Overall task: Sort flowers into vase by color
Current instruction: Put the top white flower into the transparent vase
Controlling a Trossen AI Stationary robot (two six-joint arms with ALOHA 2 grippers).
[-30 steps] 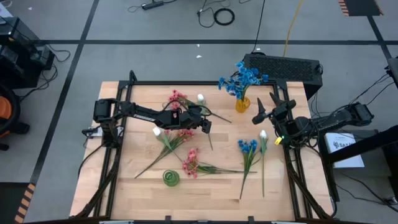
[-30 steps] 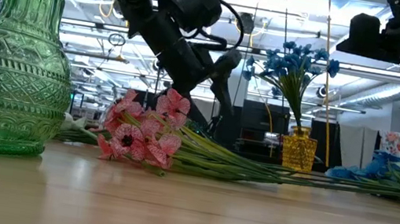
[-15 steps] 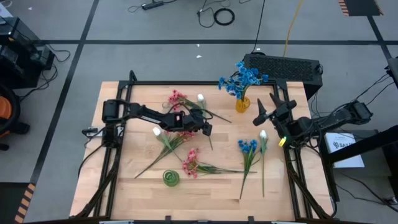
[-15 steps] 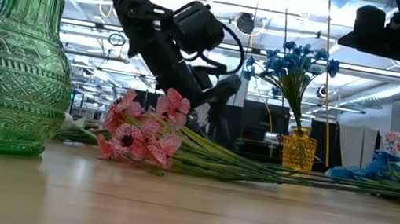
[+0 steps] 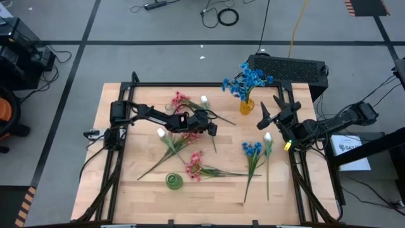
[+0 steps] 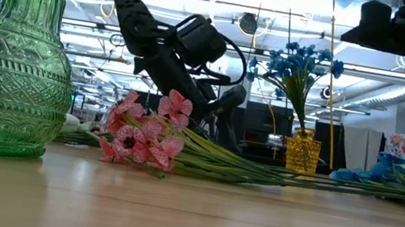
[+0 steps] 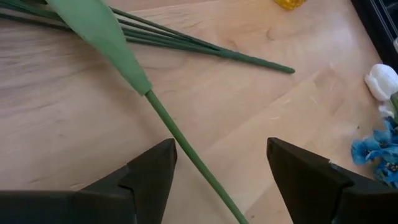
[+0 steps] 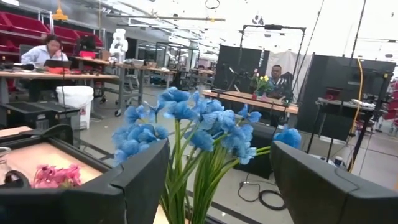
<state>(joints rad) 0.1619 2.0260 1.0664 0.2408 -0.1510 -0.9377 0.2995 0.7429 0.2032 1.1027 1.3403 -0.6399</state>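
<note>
Two grippers show above the wooden table [image 5: 139, 190]. The left gripper [image 5: 211, 130] is low over the middle of the table, its fingers [image 7: 149, 177] spread apart and holding nothing. Between those fingers, on the table, a thin green stem [image 7: 186, 155] runs lengthwise through the gap and touches neither finger; its long leaf [image 7: 99, 31] lies ahead of the fingertips. Farther ahead of them a bundle of other stems [image 7: 186, 45] crosses the table. Off to one side of the fingers lie a white blossom [image 7: 380, 81] and some blue blossoms [image 7: 376, 154].

The right gripper [image 5: 273, 109] hangs in the air near the table's right edge, its fingers [image 8: 134, 186] wide apart and empty. Straight ahead of them, seen through the gap, stands the bunch of blue flowers [image 8: 199, 127] in the yellow vase [image 5: 246, 106].

Loose sprigs lie flat on the table: a pink sprig [image 5: 180, 99] and a white-budded one [image 5: 204, 100] just behind the left fingers, a white-tipped sprig [image 5: 160, 133] beside them, another pink sprig [image 5: 193, 166] toward the front next to the green vase [image 5: 174, 181], and a blue sprig [image 5: 251, 149] with a white one [image 5: 268, 137] below the right fingers. The green vase holds no flowers.
</note>
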